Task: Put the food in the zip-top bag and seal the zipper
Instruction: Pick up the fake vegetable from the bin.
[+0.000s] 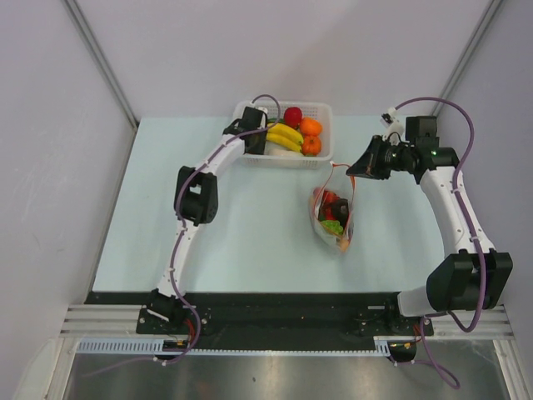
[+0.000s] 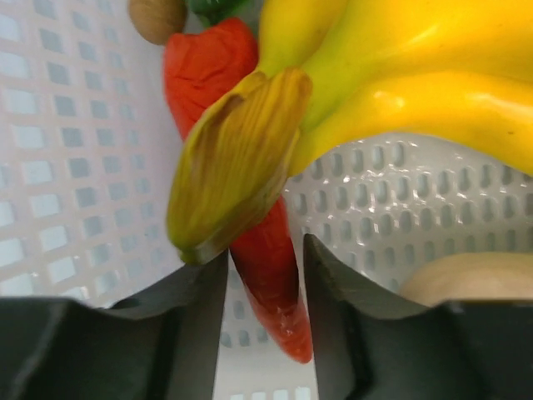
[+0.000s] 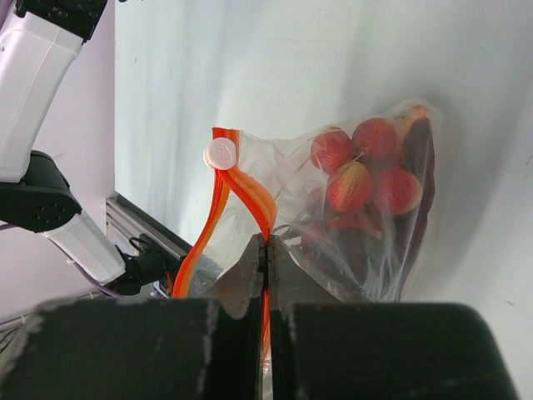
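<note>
Two arms, each on its own thing. The white mesh basket (image 1: 323, 108) sits at the table's (image 1: 250, 242) far edge, about midway along it. The left gripper (image 2: 265, 252) is down inside it with its claw apart, one finger on each side of a red chili pepper (image 2: 208, 67). I can't tell if the fingers actually touch it. A yellow banana bunch (image 2: 400, 75) hangs right above the pepper, with its stem end just over the fingertips.

The zip-top bag (image 1: 333, 218) lies between the table's middle and its right edge, already stuffed with food (image 3: 375, 167): red berries and darker bits. The right gripper (image 3: 266, 250) has its claw squeezed tight together on the orange-red zipper (image 3: 241, 187), lifting that end of the bag off the table. The rest of the strip curls up to a small white round tab (image 3: 221, 153).
</note>
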You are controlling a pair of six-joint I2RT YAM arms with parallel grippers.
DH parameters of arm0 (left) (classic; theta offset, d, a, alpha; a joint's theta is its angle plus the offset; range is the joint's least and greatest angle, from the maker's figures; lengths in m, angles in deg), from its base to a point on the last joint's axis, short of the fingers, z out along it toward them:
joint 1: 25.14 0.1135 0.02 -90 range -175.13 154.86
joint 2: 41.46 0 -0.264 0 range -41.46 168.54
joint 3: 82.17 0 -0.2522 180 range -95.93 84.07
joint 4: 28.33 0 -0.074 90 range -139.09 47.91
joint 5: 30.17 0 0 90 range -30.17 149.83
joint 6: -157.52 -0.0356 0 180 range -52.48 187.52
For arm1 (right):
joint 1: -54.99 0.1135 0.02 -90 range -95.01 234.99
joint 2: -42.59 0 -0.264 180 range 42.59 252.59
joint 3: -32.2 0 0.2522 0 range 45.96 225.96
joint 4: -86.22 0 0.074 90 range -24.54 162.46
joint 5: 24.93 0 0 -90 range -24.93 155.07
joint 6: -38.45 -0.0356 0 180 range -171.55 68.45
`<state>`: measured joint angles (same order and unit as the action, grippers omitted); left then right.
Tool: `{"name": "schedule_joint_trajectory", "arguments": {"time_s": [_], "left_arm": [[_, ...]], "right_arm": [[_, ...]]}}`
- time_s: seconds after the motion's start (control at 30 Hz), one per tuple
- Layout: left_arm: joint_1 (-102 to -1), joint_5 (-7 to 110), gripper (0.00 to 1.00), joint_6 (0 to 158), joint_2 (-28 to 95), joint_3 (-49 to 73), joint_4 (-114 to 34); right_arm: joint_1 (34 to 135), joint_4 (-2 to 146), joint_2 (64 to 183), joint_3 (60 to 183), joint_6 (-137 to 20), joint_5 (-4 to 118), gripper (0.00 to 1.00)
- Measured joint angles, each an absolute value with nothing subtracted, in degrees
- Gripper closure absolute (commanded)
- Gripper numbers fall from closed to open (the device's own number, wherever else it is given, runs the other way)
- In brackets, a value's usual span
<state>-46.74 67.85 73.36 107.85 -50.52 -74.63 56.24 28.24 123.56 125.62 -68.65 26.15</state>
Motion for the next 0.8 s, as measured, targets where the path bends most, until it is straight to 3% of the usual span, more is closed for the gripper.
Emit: {"name": "schedule_joint_trajectory", "arguments": {"time_s": [0.13, 0.33, 0.47, 0.8], "left_arm": [[-46.5, 65.6, 0.62, 73.9, 107.9, -50.5, -75.2], [-46.3, 65.7, 0.90, 75.0, 107.8, -50.5, -75.3], [-46.3, 66.7, 0.99, 75.4, 106.3, -48.6, -74.7], [-46.3, 69.9, 1.00, 75.4, 93.2, -41.5, -70.6]], "right_arm": [[56.2, 28.3, 123.9, 125.7, -68.9, 26.3, 1.00], [56.2, 28.5, 124.1, 125.9, -69.2, 26.3, 1.00], [56.2, 28.7, 124.3, 126.1, -69.4, 26.3, 1.00], [56.2, 29.0, 124.3, 126.1, -69.3, 26.4, 1.00]]}}
